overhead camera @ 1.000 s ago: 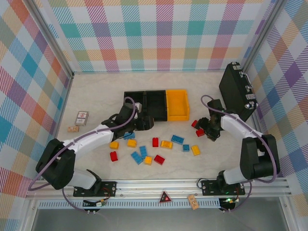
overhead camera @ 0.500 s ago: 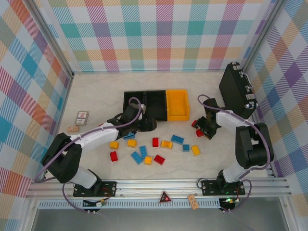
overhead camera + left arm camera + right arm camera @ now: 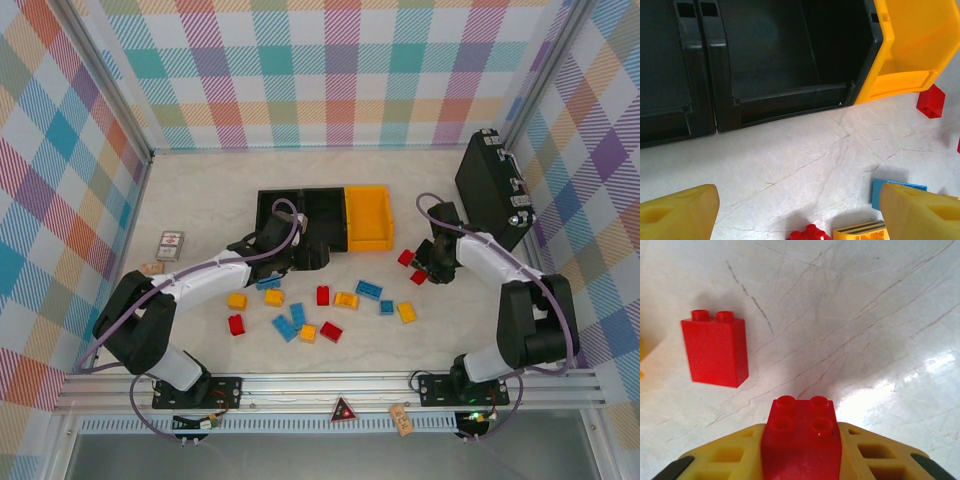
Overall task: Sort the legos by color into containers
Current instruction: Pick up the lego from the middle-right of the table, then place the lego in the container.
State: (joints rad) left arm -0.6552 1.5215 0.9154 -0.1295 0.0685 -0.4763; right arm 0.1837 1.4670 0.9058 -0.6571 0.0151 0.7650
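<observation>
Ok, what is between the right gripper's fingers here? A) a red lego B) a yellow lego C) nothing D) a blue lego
A: the right wrist view shows the right gripper shut on a red four-stud lego, while a second red lego lies loose on the table.

**Left wrist view.** The yellow-orange rectangular plastic bin [image 3: 910, 45] is cropped by the top and right edges, and the left-hand black plastic bin [image 3: 665, 60] by the left edge. A red studded plastic brick [image 3: 809, 233] and a yellow ribbed plastic brick [image 3: 857, 232] are cut off by the bottom edge. A blue plastic brick [image 3: 876, 192] lies partly behind one tip of the left jaws.

**Right wrist view.** The red four-stud plastic brick [image 3: 801, 440] clamped in the right jaws runs off the bottom edge.

**Top view.** The print on the small printed card [image 3: 171, 245] is too small to read.
</observation>
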